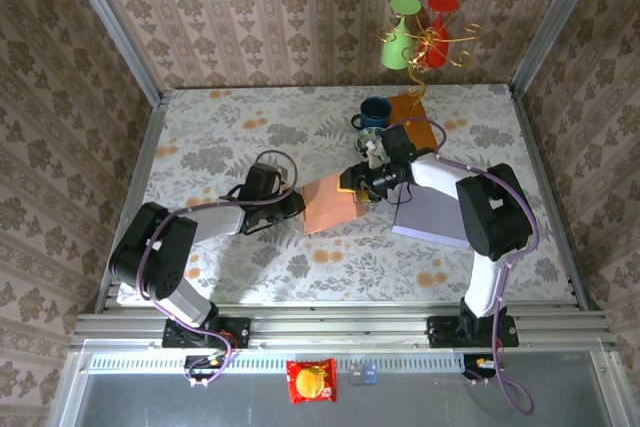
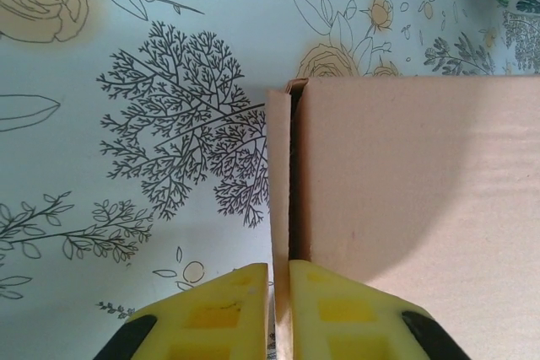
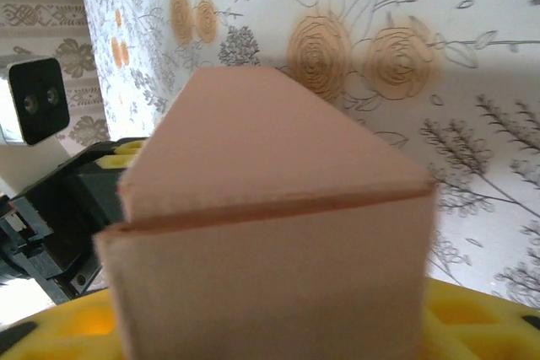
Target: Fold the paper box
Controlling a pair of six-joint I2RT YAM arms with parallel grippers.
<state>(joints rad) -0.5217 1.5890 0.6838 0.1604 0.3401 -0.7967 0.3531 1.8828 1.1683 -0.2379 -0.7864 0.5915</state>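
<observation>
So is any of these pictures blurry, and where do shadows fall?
Right wrist view: the paper box is so close that its near face blurs; left wrist view: sharp, a shadow darkens the box's left side; top view: evenly lit.

This was a lab-style robot test cell dressed up as a home. Damask wallpaper (image 1: 300,7) covered panel walls held in bare aluminium posts (image 1: 112,17). A floral cloth (image 1: 230,137) covered the table, and a robot arm (image 1: 485,212) was bolted to a metal rail (image 1: 340,327). A gold stand (image 1: 428,42) held what looked like two plastic cups.
</observation>
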